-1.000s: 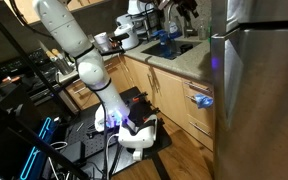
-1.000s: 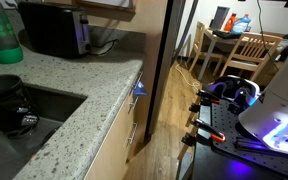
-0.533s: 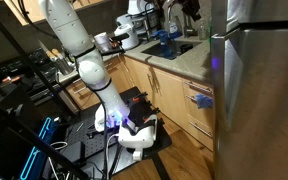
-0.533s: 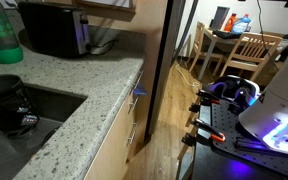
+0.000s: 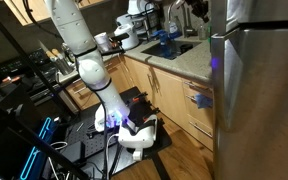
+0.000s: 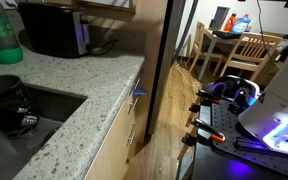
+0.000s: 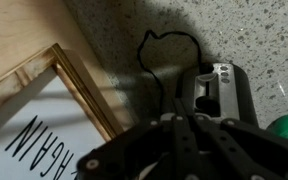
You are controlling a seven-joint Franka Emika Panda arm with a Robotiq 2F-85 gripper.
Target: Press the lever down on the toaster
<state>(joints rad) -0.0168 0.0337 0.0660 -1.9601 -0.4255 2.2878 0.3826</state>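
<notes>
A black toaster (image 7: 220, 92) with two top slots stands on the speckled counter in the wrist view, its cord (image 7: 156, 50) looping behind it. A dark knob that looks like the lever (image 7: 205, 103) sits at the toaster's near end. My gripper (image 7: 184, 122) is shut with nothing between its fingers, which point at that end, just short of the knob. Whether they touch it I cannot tell. In an exterior view the toaster (image 6: 54, 28) stands at the back of the counter, and the gripper is out of that frame. In another exterior view the gripper (image 5: 196, 8) hangs high over the sink area.
A green bottle (image 6: 2, 40) stands beside the toaster, by a sink (image 6: 29, 105) holding a black item. A wooden-framed sign (image 7: 44, 120) leans to the left in the wrist view. The counter edge (image 6: 134, 75) drops to cabinets; a dining table and chairs (image 6: 239, 50) stand beyond.
The gripper has gone from open to shut. In an exterior view the arm's upper part and the gripper have shifted slightly to the right.
</notes>
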